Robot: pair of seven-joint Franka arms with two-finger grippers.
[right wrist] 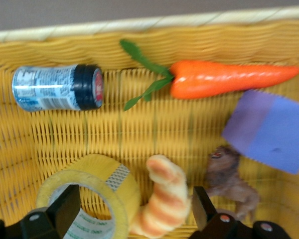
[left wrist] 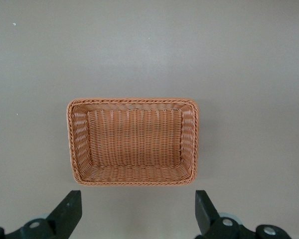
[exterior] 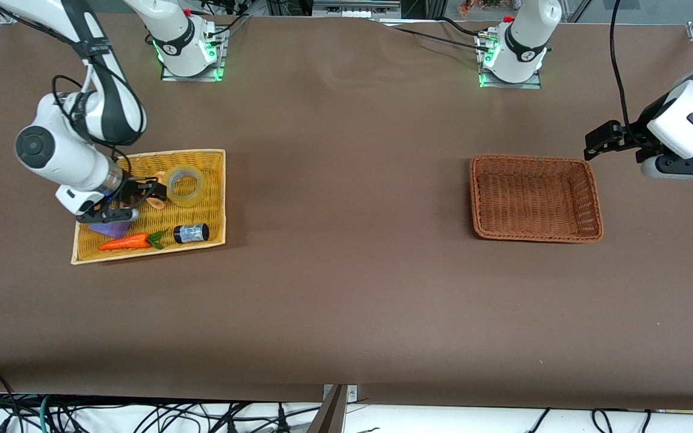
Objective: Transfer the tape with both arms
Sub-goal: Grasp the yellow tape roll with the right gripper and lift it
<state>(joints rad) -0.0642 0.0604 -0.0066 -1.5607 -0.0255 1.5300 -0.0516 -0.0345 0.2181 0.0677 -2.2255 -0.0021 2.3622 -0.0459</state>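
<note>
Cut off by the right wrist view's edge: translucent yellowish packing tape roll (right wrist: 92, 199) and striped orange croissant-shaped toy (right wrist: 164, 204). Half hidden under the right gripper (exterior: 155, 190) in front view: purple flat piece (exterior: 109, 228).

Nothing legible is showing anywhere: the small black-capped jar with a blue-and-white label (right wrist: 57, 87), lying in the yellow woven tray (right wrist: 139, 149), is carrying print too blurred to read.
</note>
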